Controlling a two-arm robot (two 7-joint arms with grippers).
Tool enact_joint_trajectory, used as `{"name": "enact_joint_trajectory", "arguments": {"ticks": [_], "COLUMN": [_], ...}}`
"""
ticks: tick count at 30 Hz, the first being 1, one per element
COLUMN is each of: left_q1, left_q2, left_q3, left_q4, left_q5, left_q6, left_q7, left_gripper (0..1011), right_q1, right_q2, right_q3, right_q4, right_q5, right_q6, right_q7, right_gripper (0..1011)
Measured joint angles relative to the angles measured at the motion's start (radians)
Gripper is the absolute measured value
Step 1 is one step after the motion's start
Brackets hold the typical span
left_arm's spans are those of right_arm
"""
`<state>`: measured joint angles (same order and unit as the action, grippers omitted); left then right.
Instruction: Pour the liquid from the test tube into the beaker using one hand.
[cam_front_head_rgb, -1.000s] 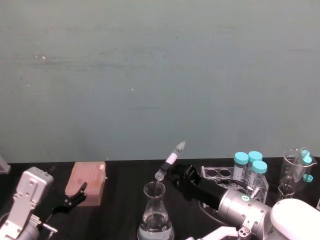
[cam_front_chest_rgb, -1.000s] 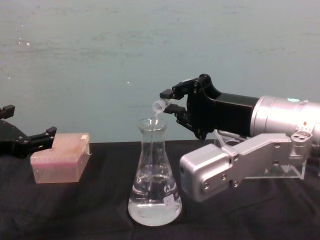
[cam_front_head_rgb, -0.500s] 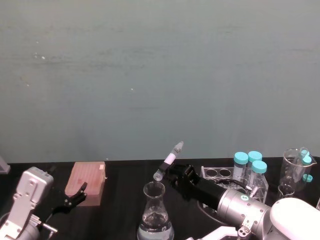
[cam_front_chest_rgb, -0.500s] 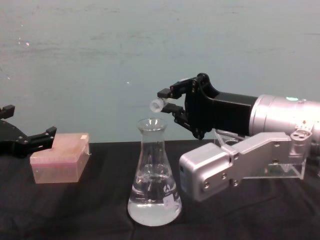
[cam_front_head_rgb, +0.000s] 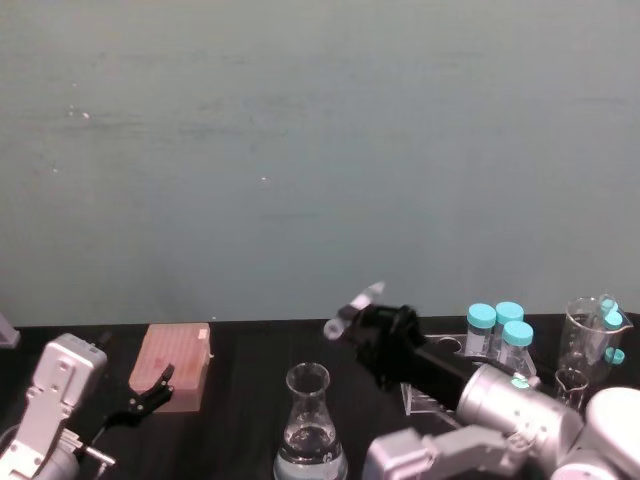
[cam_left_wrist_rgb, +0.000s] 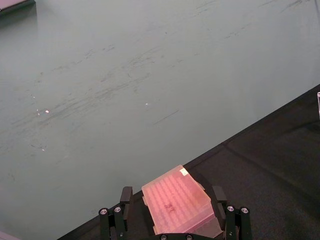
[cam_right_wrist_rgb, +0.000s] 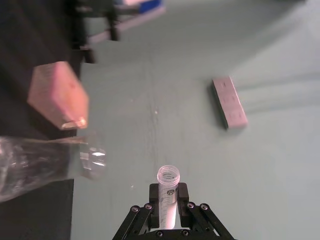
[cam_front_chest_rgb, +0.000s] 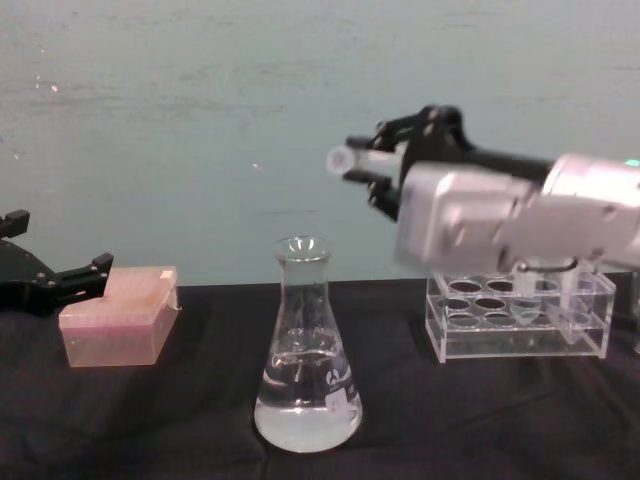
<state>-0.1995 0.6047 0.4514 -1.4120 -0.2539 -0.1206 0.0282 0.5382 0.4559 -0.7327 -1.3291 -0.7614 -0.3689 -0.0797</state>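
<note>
My right gripper (cam_front_chest_rgb: 385, 165) is shut on the slim clear test tube (cam_front_chest_rgb: 350, 158). It holds the tube almost level in the air, mouth toward the left, above and to the right of the beaker (cam_front_chest_rgb: 305, 350). In the head view the test tube (cam_front_head_rgb: 352, 305) sticks out of the right gripper (cam_front_head_rgb: 375, 320), up and to the right of the beaker (cam_front_head_rgb: 310, 430). The right wrist view shows the test tube (cam_right_wrist_rgb: 167, 185) between the fingers, with the beaker (cam_right_wrist_rgb: 45, 162) off to one side. Clear liquid (cam_front_chest_rgb: 305, 415) fills the beaker's wide base. I cannot tell whether any is in the tube.
A pink box (cam_front_chest_rgb: 120, 320) lies on the black table at the left, with my idle left gripper (cam_front_chest_rgb: 60, 280) open beside it. A clear acrylic rack (cam_front_chest_rgb: 515, 320) stands at the right. In it are teal-capped tubes (cam_front_head_rgb: 500, 330), and to its right is a glass vessel (cam_front_head_rgb: 590, 340).
The right gripper has risen and drawn back to the right, away from the beaker's mouth. The tube has tipped back from its downward pour to nearly level. The left arm has not moved.
</note>
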Motion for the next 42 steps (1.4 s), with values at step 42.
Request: {"name": "enact_joint_trajectory", "arguments": {"ticks": [42], "left_q1": [0.000], "left_q2": [0.000], "left_q3": [0.000], "left_q4": [0.000], "left_q5": [0.000], "left_q6": [0.000], "left_q7": [0.000], "left_gripper": [1000], "right_q1": [-0.195], "right_q2": [-0.195], "right_q3": [0.464], "right_q4": [-0.025], "right_q5": [0.948], "right_q6": [0.407], "right_q7": [0.382], "right_gripper": [222]}}
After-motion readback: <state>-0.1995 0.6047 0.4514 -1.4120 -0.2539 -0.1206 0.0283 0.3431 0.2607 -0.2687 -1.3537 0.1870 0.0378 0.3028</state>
